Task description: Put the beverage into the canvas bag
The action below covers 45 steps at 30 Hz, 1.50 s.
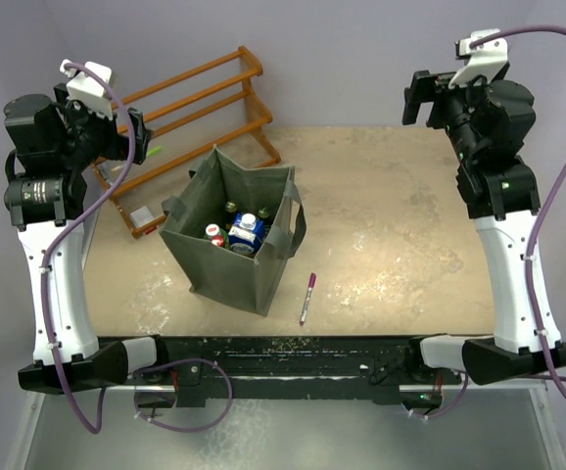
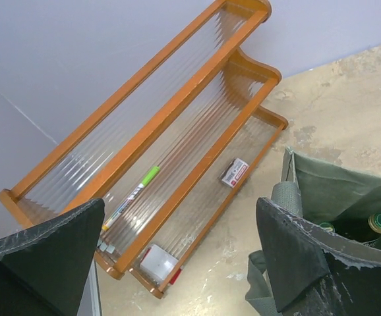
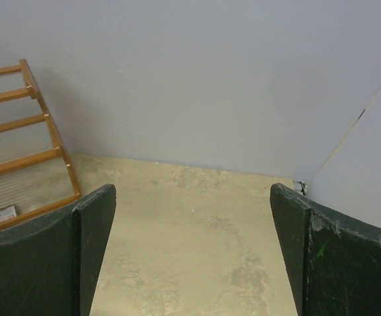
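The dark grey-green canvas bag [image 1: 226,257] stands upright in the middle left of the table. Inside it I see several beverages: a blue and white carton [image 1: 247,233], green bottle caps and a red-topped one. The bag's rim [image 2: 322,191] and a bottle cap [image 2: 380,222] show at the right of the left wrist view. My left gripper [image 1: 138,137] is open and empty, held high to the left of the bag, above the wooden rack; its fingers [image 2: 289,257] frame the rack. My right gripper [image 1: 418,98] is open and empty, high at the far right over bare table.
A wooden rack [image 1: 200,108] lies at the back left, holding a green-capped marker [image 2: 130,197], a small label [image 2: 234,172] and a white box [image 2: 158,263]. A purple pen [image 1: 306,298] lies on the table to the right of the bag. Grey walls close the back.
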Each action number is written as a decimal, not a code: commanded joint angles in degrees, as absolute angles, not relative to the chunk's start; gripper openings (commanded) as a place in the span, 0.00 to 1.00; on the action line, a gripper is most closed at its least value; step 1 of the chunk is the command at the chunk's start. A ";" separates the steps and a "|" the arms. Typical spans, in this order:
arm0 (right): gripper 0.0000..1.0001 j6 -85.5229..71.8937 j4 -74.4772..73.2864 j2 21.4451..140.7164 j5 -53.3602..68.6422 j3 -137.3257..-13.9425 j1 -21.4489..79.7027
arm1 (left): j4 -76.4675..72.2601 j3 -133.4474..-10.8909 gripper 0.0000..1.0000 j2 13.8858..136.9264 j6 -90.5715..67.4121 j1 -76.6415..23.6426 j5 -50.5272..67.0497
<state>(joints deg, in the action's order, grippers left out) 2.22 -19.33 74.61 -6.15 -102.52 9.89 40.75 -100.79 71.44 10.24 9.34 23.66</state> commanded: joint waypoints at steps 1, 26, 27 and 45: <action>1.00 3.16 -16.51 72.44 -3.07 -101.93 9.20 | 38.76 -100.20 0.99 69.79 12.62 9.76 21.87; 1.00 -0.43 -10.22 68.02 1.58 -92.95 8.89 | 31.27 -91.88 0.99 62.73 12.01 9.73 21.67; 1.00 -0.46 -10.12 68.06 1.51 -92.86 8.89 | 31.19 -91.90 0.99 62.82 11.93 9.73 22.02; 1.00 -0.99 -7.91 67.72 1.54 -90.27 7.55 | 29.20 -88.26 0.99 62.64 10.85 9.76 22.85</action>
<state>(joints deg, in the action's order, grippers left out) -0.47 -11.73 68.93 1.19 -90.50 8.14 32.21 -88.66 63.55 12.38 9.37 22.15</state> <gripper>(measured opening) 0.998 0.990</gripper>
